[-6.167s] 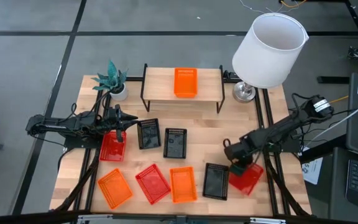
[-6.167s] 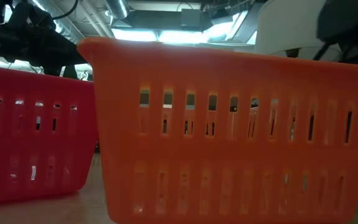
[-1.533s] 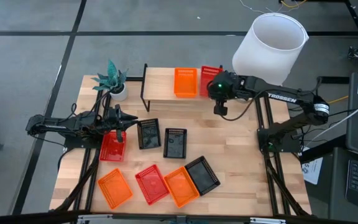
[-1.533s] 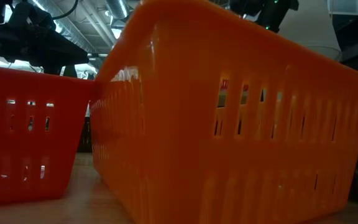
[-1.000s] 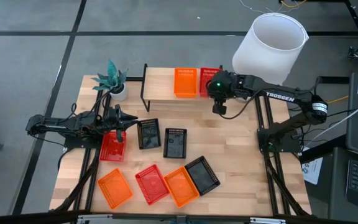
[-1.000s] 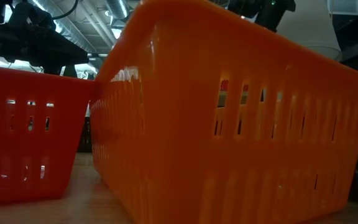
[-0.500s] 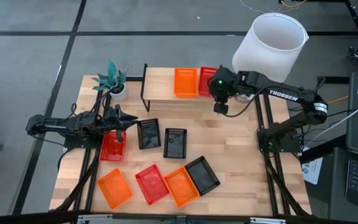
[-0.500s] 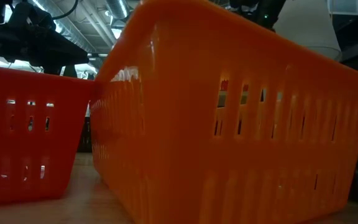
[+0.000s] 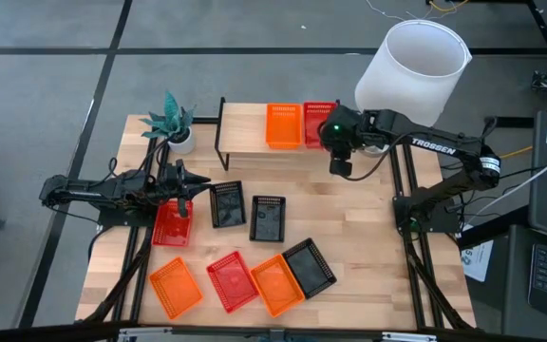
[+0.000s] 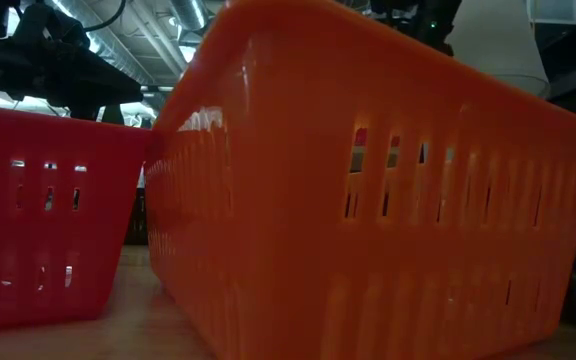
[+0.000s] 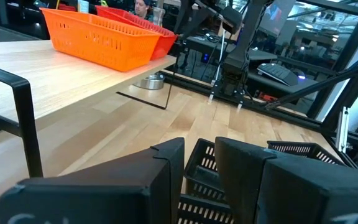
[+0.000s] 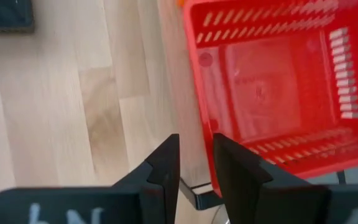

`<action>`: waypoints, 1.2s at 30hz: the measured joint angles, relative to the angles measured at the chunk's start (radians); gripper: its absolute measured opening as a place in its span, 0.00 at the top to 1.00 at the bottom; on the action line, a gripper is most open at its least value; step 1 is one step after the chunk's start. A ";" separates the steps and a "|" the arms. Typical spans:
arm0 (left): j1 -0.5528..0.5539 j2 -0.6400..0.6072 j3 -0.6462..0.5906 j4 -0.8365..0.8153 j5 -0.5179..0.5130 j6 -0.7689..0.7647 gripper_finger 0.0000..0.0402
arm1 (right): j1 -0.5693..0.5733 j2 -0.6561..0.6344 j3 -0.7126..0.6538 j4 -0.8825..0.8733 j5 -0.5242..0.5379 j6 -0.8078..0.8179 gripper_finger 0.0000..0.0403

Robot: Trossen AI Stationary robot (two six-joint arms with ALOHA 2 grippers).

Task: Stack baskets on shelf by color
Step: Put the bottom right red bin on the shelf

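The shelf [image 9: 245, 138] stands at the table's far side. On its top rest an orange basket [image 9: 284, 125] and, to its right, a red basket [image 12: 278, 81]. My right gripper [image 12: 194, 162] hovers open, pointing steeply down, just above the red basket's near right corner, with nothing between its fingers. My left gripper [image 11: 197, 162] waits open and level at the left, above a red basket [image 9: 171, 226]. Two black baskets [image 9: 226, 203] [image 9: 268, 218] sit mid-table. Orange, red and black baskets [image 9: 233, 280] lie along the near edge.
A white lamp [image 9: 414, 71] stands at the far right corner, close to my right arm. A small potted plant [image 9: 171, 122] is left of the shelf. In the low view an orange basket [image 10: 368, 200] and a red one [image 10: 48, 220] fill the foreground.
My right gripper has risen and moved toward the table's far side, to the shelf. The red basket now stands on the shelf beside the orange one.
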 joint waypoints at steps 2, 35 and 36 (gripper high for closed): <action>0.000 0.000 0.000 0.000 0.000 0.000 0.79 | 0.000 0.000 0.000 -0.004 0.000 0.000 0.75; 0.000 0.000 0.000 0.000 0.000 0.000 0.79 | 0.073 -0.003 0.051 0.018 0.187 0.025 0.75; 0.000 0.000 0.000 0.000 0.000 0.000 0.79 | 0.072 -0.003 0.048 0.026 0.224 0.026 0.75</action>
